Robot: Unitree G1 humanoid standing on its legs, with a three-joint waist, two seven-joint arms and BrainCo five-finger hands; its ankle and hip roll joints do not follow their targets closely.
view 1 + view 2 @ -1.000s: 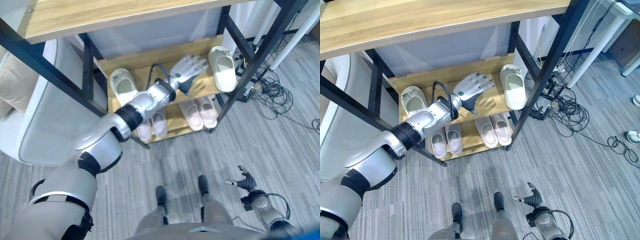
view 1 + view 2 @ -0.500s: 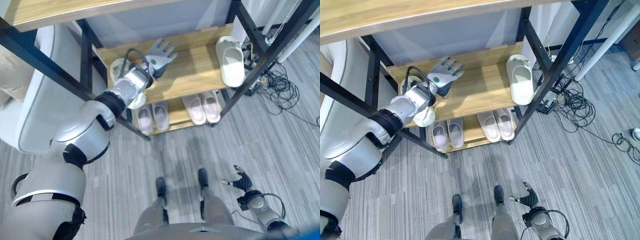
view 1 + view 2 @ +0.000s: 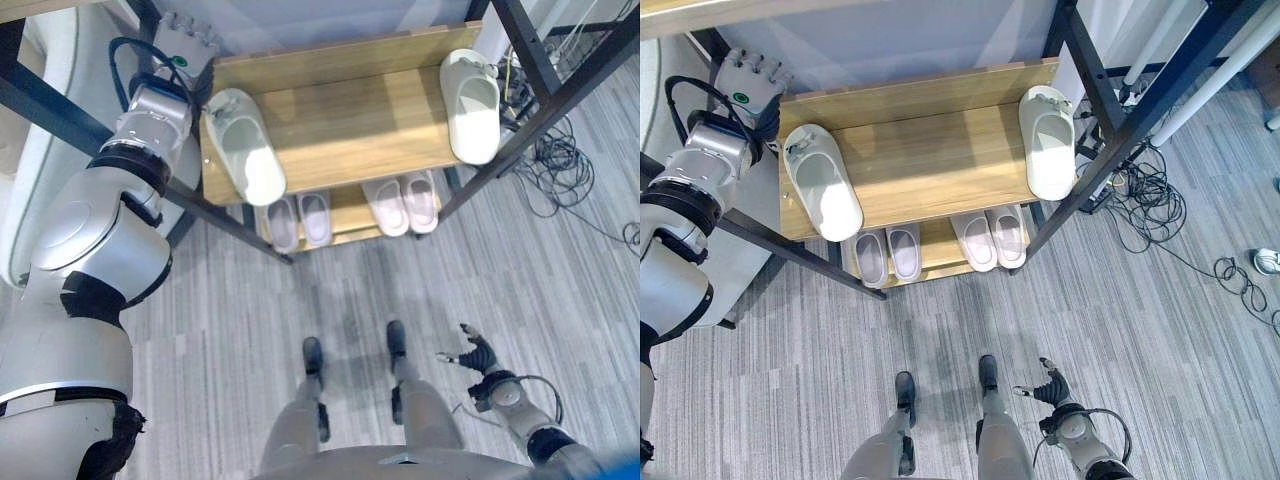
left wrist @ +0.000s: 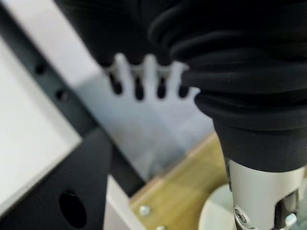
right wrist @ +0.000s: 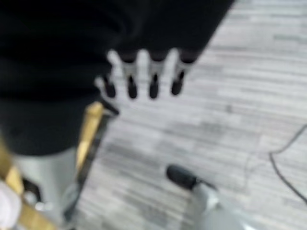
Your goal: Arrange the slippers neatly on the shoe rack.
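Two pale green slippers lie far apart on the wooden middle shelf of the shoe rack: one slipper at the left end, the other slipper at the right end. My left hand is raised beside the rack's back left corner, outside the frame, fingers straight and holding nothing; its fingers show spread in the left wrist view. My right hand hangs low over the floor at the lower right, fingers relaxed and empty.
Two pairs of pink-white slippers sit on the lower shelf. Black metal posts frame the rack. A white sofa stands at its left. Cables lie on the grey floor to the right.
My left hand has swept left across the middle shelf and now sits outside the rack's left corner, uncovering the left slipper. The camera has tilted, shifting the scene. The right hand has stayed low.
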